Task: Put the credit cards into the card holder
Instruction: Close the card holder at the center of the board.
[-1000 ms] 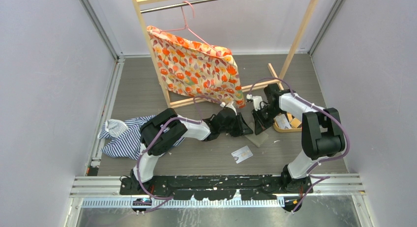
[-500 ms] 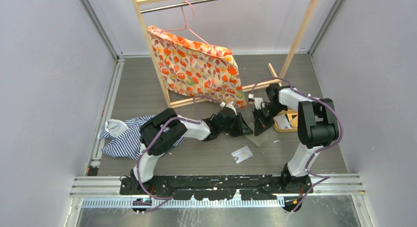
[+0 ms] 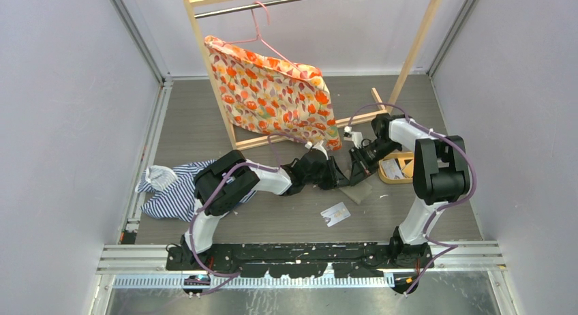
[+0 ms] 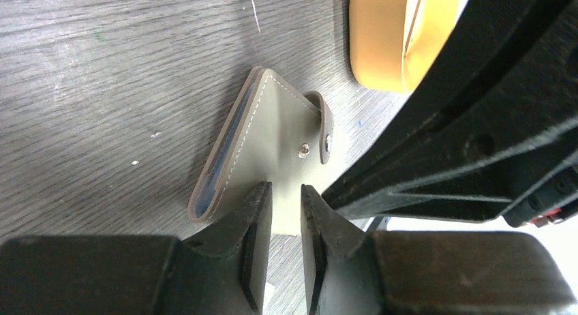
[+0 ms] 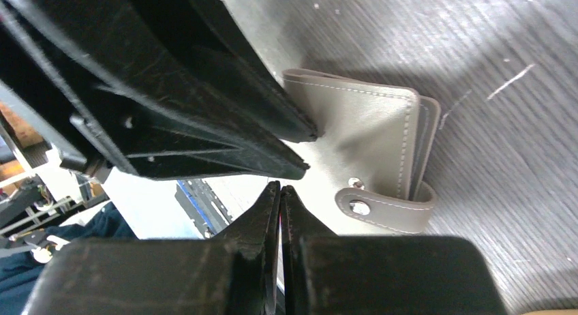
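Left gripper (image 4: 281, 192) open narrow, right gripper (image 5: 279, 189) pinched together (facing each other)

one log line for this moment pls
left gripper: part open at card holder | right gripper: shut, close beside it | credit card: lying loose, not yet inserted

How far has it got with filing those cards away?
Nothing visibly filed yet. In hand: nothing; the left gripper, part open, is at the cover of the card holder; the right gripper, nearly shut, sits over its cover. Left: one white card on the table, a second card in the wooden tray.
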